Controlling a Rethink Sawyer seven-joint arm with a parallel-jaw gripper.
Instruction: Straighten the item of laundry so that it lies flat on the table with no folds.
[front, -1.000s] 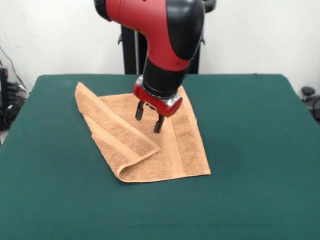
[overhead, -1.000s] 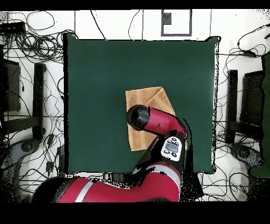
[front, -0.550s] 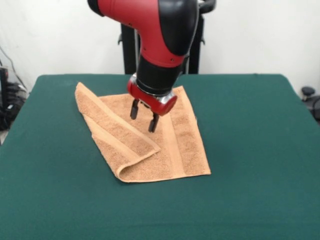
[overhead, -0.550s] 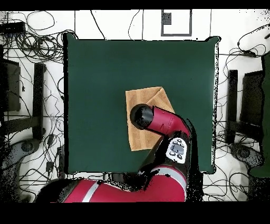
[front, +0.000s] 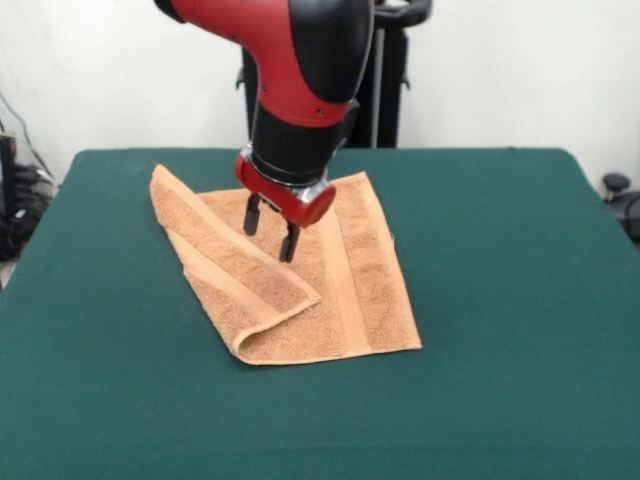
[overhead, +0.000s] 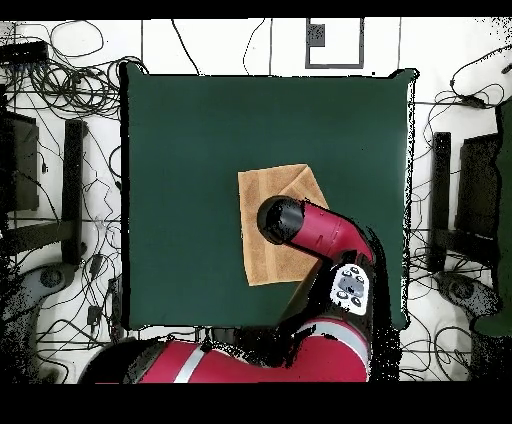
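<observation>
Pincer spread above the folded towel

The pincer (front: 270, 229) hangs with its two fingers apart, holding nothing, over the orange-tan terry towel (front: 345, 290), whose 9 o'clock side is folded over in the front view; the towel lies mid-counter (front: 520, 330), toward 12 o'clock

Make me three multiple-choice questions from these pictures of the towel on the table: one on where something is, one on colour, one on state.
1. Where is the tool?
A. above the towel
B. over bare table
C. beyond the table's edge

2. What colour is the table top?
A. white
B. dark green
C. red

3. How does the towel lie?
A. fully flat
B. rolled into a tube
C. with one side folded over itself

Answers:
1 A, its open fingers hang over the orange-tan cloth.
2 B, green shows all around the towel.
3 C, a flap lies doubled across it in the front view.
</observation>
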